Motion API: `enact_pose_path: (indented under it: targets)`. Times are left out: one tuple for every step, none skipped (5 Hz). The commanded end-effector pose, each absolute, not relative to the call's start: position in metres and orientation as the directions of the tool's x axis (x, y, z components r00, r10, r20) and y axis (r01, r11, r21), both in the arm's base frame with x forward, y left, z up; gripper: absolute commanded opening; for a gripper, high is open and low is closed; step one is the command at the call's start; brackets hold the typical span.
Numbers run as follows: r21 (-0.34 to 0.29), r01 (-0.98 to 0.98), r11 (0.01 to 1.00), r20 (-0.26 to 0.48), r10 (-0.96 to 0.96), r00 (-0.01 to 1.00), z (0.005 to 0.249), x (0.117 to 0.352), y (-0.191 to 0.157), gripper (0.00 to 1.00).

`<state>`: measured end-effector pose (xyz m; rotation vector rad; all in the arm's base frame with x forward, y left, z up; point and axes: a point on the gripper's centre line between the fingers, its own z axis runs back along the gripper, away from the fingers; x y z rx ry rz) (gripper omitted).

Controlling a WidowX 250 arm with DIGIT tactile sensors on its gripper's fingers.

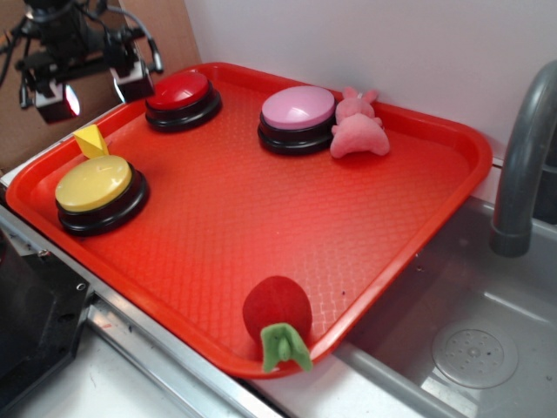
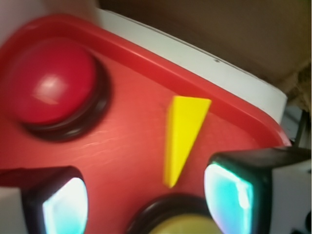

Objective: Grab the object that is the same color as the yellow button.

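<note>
A small yellow wedge-shaped object (image 1: 91, 140) (image 2: 182, 135) lies on the red tray (image 1: 348, 218) near its left rim, just behind the yellow button (image 1: 94, 185) (image 2: 183, 228). My gripper (image 1: 91, 91) (image 2: 146, 200) hovers above the tray's back-left corner, over the wedge, and is open with nothing between its fingers. In the wrist view the wedge's pointed tip reaches toward the gap between the pads (image 2: 229, 197), nearer the right one. The yellow button's black base shows at the bottom edge there.
A red button (image 1: 183, 96) (image 2: 51, 87) and a pink button (image 1: 298, 115) stand at the tray's back. A pink plush toy (image 1: 357, 129) sits beside the pink button. A red plush strawberry (image 1: 277, 318) rests at the front rim. A sink (image 1: 461, 340) with a grey faucet (image 1: 522, 157) lies right.
</note>
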<state>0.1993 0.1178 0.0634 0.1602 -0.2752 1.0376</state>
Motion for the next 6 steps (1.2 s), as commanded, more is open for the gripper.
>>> enact_pose_path:
  targets:
    - [0.056, -0.871, 0.487, 0.289, 0.827, 0.482, 0.036, 0.191, 0.139, 1.0]
    - [0.061, -0.873, 0.483, 0.29, 0.828, 0.479, 0.029, 0.192, 0.143, 1.0]
    - [0.049, -0.882, 0.469, 0.273, 0.843, 0.463, 0.027, 0.192, 0.15, 1.0]
    - [0.041, -0.899, 0.435, 0.282, 0.858, 0.428, 0.021, 0.189, 0.155, 0.89]
    - [0.031, -0.897, 0.44, 0.251, 0.865, 0.433, 0.018, 0.188, 0.157, 0.0]
    - [0.024, -0.896, 0.443, 0.249, 0.865, 0.435, 0.018, 0.188, 0.157, 0.0]
